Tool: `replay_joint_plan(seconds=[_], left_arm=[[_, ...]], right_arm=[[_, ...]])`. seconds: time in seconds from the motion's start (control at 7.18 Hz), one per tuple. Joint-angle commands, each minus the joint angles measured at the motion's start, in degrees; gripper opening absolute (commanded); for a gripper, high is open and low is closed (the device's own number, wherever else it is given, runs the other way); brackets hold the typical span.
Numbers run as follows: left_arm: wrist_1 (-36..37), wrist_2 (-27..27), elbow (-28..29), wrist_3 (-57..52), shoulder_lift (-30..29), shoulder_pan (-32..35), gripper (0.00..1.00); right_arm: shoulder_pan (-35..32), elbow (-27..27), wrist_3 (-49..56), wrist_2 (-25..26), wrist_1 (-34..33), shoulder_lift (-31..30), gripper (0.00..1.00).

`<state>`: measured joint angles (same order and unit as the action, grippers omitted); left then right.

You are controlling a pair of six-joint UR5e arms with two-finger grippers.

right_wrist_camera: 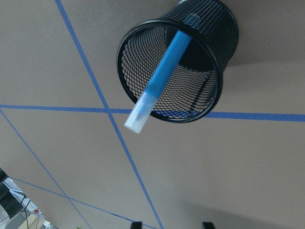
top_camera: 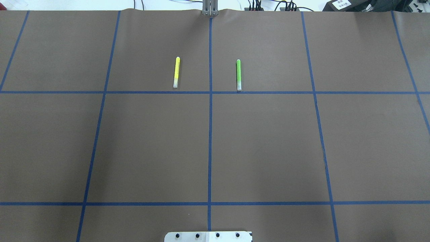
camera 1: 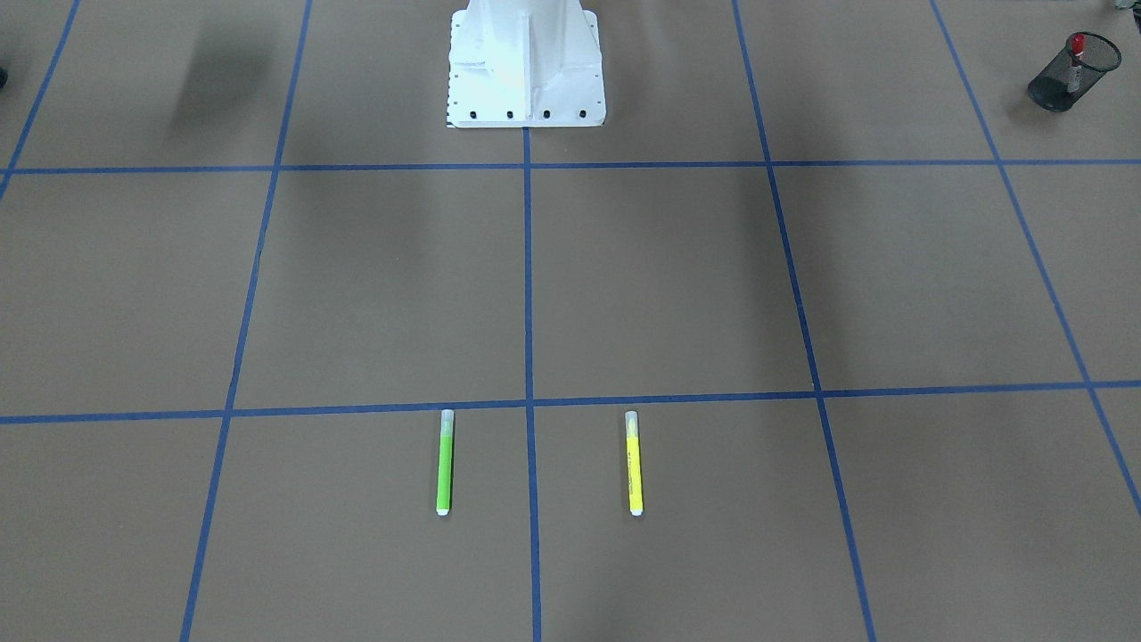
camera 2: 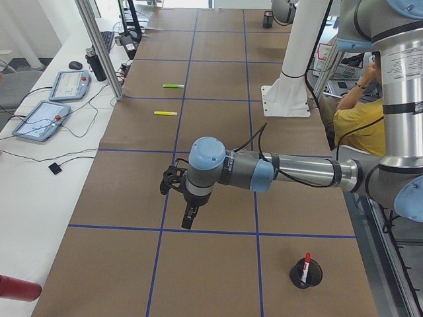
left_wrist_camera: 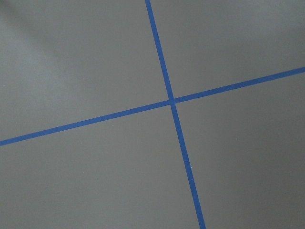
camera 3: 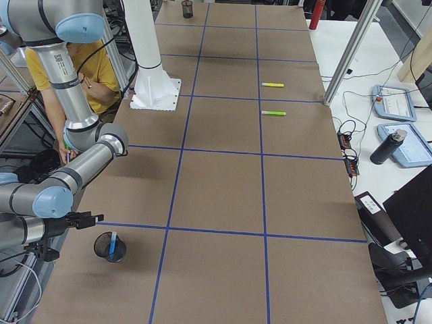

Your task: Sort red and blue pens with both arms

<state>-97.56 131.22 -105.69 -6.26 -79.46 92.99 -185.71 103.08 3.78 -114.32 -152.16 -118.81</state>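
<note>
Marker [camera 1: 1076,55] standing in the left cup [camera 1: 1050,93] at the tabletop's [top_camera: 151,144] left end, highlighter [right_wrist_camera: 164,71] leaning in the right cup [right_wrist_camera: 138,62] at its right end, left loose highlighter [top_camera: 176,72] and right loose highlighter [top_camera: 239,74] lying parallel, apart, either side of the centre tape line [top_camera: 210,134], far across from the pedestal [top_camera: 208,236].

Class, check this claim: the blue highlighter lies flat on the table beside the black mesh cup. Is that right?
No. The blue highlighter leans inside the black mesh cup, not flat beside it; the right wrist-mounted view shows this.
</note>
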Motion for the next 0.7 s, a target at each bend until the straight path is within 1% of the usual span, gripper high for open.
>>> replay_joint_plan(seconds=[0.0,0.28,0.42,0.56], left_arm=[[-0.87,0.0,-0.13,-0.07,1.67,0.0,1.0],[-2.54,0.0,-0.04,-0.07,3.43,0.0,1.0],[-2.64,0.0,-0.04,-0.07,3.78,0.0,1.0],[-2.64,0.0,-0.04,-0.07,4.14,0.0,1.0]], right_arm=[[4.2,0.19,0.08,0.06,8.33,0.59,1.0],[9.81,0.19,0.96,-0.47,16.15,2.69,1.0],[13.32,0.71,1.92,-1.08,20.63,2.79,1.0],[17.8,1.67,2.02,-3.61,24.24,3.05,1.0]])
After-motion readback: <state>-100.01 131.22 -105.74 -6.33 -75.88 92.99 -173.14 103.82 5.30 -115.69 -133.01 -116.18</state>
